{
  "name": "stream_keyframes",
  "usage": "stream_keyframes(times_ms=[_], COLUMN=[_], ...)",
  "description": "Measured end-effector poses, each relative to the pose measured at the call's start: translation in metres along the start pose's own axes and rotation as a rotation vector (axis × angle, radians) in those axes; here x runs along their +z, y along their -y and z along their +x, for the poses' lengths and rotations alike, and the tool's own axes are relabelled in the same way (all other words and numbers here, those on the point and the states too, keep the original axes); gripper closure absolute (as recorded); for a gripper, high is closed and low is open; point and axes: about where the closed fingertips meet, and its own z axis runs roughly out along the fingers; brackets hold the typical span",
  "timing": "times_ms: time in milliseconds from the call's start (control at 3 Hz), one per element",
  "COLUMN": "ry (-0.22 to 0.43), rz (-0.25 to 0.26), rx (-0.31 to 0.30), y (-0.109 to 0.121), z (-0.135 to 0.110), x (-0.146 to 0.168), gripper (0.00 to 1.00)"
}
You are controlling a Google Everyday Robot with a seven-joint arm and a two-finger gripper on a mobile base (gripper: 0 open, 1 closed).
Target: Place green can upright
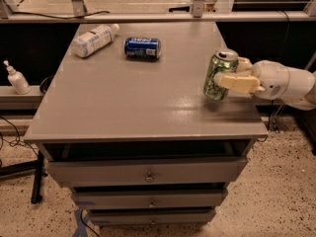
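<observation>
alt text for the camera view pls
A robot hand grips a green can, slightly tilted, near the right edge of a grey table with drawers. A blue can and a plastic bottle lie on their sides at the back.

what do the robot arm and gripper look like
The gripper, at the table's right edge around the green can, has two flat, cream-coloured fingers with rounded tips. Behind them, the arm is a smooth, glossy white, rounded shell. No cables show on it.
</observation>
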Motion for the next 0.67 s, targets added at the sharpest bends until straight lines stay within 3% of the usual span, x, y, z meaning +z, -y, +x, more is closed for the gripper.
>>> stream_keyframes(times_ms=[667], ry=[-0.011], rz=[0.056], rx=[-0.024], y=[0.0124], z=[-0.0081], x=[-0.0061], gripper=[1.0])
